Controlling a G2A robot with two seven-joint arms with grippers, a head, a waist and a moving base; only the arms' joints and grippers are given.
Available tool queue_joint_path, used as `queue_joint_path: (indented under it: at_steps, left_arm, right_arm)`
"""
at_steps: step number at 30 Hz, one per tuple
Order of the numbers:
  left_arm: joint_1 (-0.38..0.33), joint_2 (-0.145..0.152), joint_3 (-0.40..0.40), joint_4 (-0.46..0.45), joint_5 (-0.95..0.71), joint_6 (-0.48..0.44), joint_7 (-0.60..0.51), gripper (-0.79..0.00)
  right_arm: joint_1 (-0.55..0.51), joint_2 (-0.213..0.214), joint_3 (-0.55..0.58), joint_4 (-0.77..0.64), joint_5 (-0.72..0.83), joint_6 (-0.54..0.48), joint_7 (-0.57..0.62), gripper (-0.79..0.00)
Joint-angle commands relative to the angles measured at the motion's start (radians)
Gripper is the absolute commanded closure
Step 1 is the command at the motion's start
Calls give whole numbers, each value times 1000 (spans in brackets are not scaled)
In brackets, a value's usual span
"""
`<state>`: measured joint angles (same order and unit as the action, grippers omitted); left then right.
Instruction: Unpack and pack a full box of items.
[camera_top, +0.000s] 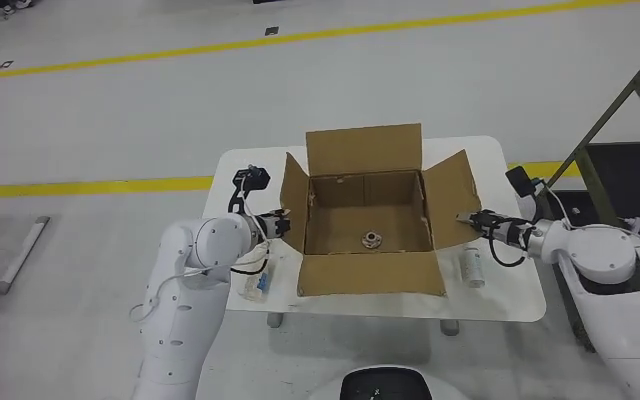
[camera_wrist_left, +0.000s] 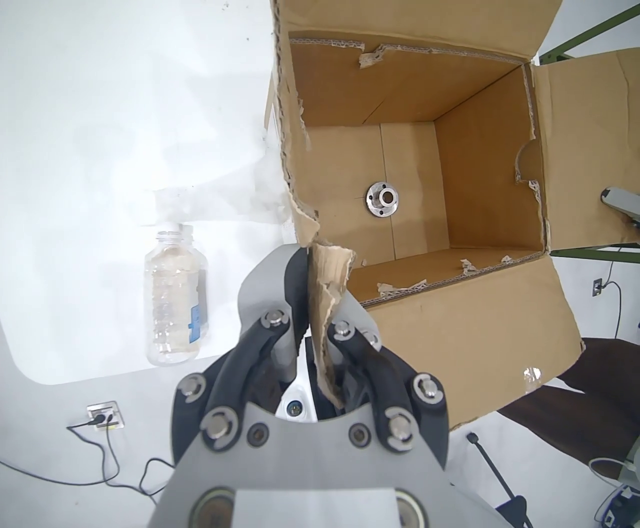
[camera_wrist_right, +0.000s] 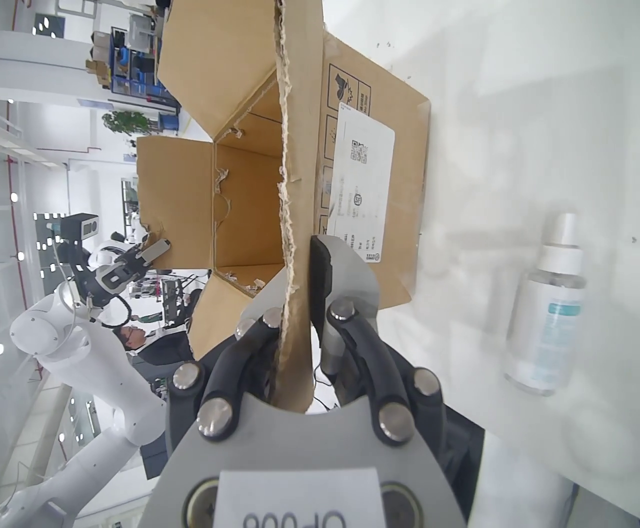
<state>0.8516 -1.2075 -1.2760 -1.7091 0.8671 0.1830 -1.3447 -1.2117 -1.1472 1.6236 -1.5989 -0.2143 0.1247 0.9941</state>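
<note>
- Two torn flaps of brown corrugated cardboard box (camera_top: 365, 150) clamped: left gripper (camera_wrist_left: 320, 280), right gripper (camera_wrist_right: 300, 280).
- Round metal flange (camera_wrist_left: 383, 198) inside.
- Ribbed clear plastic bottle (camera_wrist_left: 175, 305), smooth spray bottle (camera_wrist_right: 547, 320) alongside.

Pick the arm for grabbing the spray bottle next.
Right, likely. The spray bottle lies beside the right end effector; the box stands between it and the left end effector. Release its flap first.

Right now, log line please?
brown cardboard box open | left gripper shut on left flap | right gripper shut on right flap | round metal flange inside
</note>
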Motion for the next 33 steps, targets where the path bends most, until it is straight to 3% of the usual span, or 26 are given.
queue_joint_path:
  at_steps: [1,4,5,6,7,12,13,14,16,18,24,25,26,27,28,30,33]
  left_arm:
    - [10,2,-1,-12,-5,-3,-4,0]
    - [17,4,0,-29,-11,-5,-10,0]
    - [17,5,2,-32,-10,-10,-14,-163]
    - [17,6,3,-33,-10,-11,-16,-785]
    - [15,7,6,-34,-8,-19,-23,-785]
    - [7,10,9,-48,6,-39,-8,-785]
    - [7,11,9,-50,9,-42,-6,-785]
    - [7,12,8,-52,12,-42,-5,-785]
    - [8,14,5,-58,18,-42,0,-785]
    - [6,16,0,-67,26,-37,4,-785]
    - [8,23,-27,-101,46,-29,16,-785]
    - [9,24,-33,-107,47,-25,17,-785]
    - [8,25,-38,-112,54,-23,19,-785]
    - [9,26,-42,-116,58,-22,21,-785]
    - [9,27,-48,-120,60,-20,24,-785]
    - [9,30,-56,-127,78,-22,33,-785]
    - [13,34,-77,-132,100,-12,63,-785]
  right_arm:
    - [-16,5,10,-19,-7,1,9,0]
    - [-30,10,22,-31,-4,8,9,0]
    - [-33,11,23,-34,-3,11,7,-105]
    - [-35,12,23,-36,-2,14,5,-326]
    - [-36,13,22,-39,-4,16,4,-369]
    - [-36,18,16,-68,-15,8,-10,-382]
    - [-36,20,18,-73,-25,11,-12,-554]
    - [-36,22,19,-81,-30,14,-14,-637]
    - [-36,24,29,-100,-29,17,-28,-742]
    - [-37,28,42,-138,-55,23,-49,-785]
    - [-24,36,68,-298,-126,61,-134,-785]
    - [-16,37,62,-323,-138,63,-146,-754]
    - [-5,37,51,-344,-148,64,-152,-520]
    - [7,37,33,-357,-163,66,-155,-366]
    - [22,37,7,-363,-185,69,-155,-280]
    - [58,36,-60,-357,-236,83,-148,-15]
    - [123,28,-200,-317,-328,127,-148,0]
